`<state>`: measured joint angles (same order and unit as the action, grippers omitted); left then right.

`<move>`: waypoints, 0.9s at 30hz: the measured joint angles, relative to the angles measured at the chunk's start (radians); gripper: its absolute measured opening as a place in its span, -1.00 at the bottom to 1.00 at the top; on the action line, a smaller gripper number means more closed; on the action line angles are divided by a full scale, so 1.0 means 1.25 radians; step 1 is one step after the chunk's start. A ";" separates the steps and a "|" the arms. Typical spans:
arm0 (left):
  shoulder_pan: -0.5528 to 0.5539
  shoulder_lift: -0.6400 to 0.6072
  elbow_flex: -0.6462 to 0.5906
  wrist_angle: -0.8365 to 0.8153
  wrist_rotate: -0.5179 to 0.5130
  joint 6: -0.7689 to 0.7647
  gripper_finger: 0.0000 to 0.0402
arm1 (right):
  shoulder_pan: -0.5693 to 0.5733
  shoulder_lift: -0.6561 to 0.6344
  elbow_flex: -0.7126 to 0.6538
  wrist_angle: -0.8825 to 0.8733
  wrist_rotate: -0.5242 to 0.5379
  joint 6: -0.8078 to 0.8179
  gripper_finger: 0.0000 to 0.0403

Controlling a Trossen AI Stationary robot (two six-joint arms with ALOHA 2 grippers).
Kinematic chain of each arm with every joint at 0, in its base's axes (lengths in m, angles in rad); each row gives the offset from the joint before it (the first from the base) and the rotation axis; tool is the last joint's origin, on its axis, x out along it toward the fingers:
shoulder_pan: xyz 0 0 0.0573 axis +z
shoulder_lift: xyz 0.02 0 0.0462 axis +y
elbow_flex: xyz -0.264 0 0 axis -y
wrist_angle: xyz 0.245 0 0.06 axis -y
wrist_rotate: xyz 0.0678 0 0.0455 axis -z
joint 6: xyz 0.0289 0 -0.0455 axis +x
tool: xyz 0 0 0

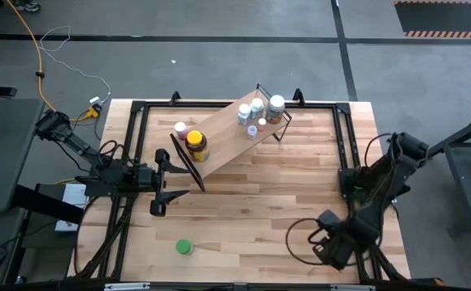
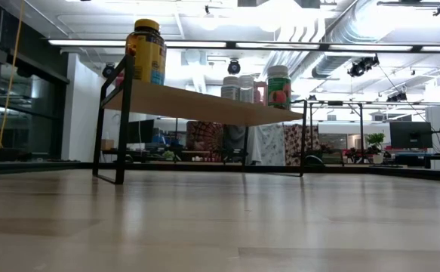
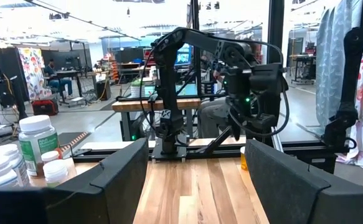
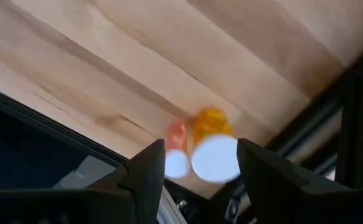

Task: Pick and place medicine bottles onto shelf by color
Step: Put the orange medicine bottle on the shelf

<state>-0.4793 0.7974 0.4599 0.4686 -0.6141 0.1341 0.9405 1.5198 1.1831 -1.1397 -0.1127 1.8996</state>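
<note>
**Right arm lines up on two small bottles at the tabletop's near corner**

We see the right gripper (image 4: 193, 163) poised over two small bottles (image 4: 203, 149), an orange one and a paler one, both white-capped, standing close together by the tabletop's (image 1: 259, 194) near right edge. They lie straight ahead of its jaws, caps toward the camera, which stand apart with nothing between them. The picture is soft, so we cannot tell whether the two bottles touch. The left gripper (image 1: 156, 187) waits near the shelf's (image 1: 227, 137) left end, jaws spread and empty, well apart from this pair; the right arm is clearly the nearer. A green bottle (image 1: 183, 247) lies alone near the front edge. On the shelf, an amber jar (image 1: 196, 145) stands at the left end and white bottles (image 1: 255, 111) cluster at the right.
</note>
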 joint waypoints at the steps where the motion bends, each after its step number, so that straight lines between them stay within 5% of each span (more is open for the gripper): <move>1: 0.000 0.000 0.000 0.000 0.000 0.000 0.28 | 0.011 0.003 0.000 0.000 -0.005 0.023 -0.06; 6: 0.000 0.000 0.000 0.003 0.000 0.000 0.28 | 0.044 0.004 0.000 0.000 -0.008 0.082 0.02; 16: 0.000 0.000 0.000 0.006 -0.003 0.000 0.28 | 0.092 0.011 0.000 0.017 0.060 0.177 0.56; 27: 0.000 0.000 0.000 0.006 -0.003 0.000 0.28 | 0.098 0.017 0.000 0.018 0.041 0.287 0.58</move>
<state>-0.4793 0.7974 0.4599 0.4763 -0.6175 0.1342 1.0625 1.5406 1.1831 -1.1172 -0.0620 2.2583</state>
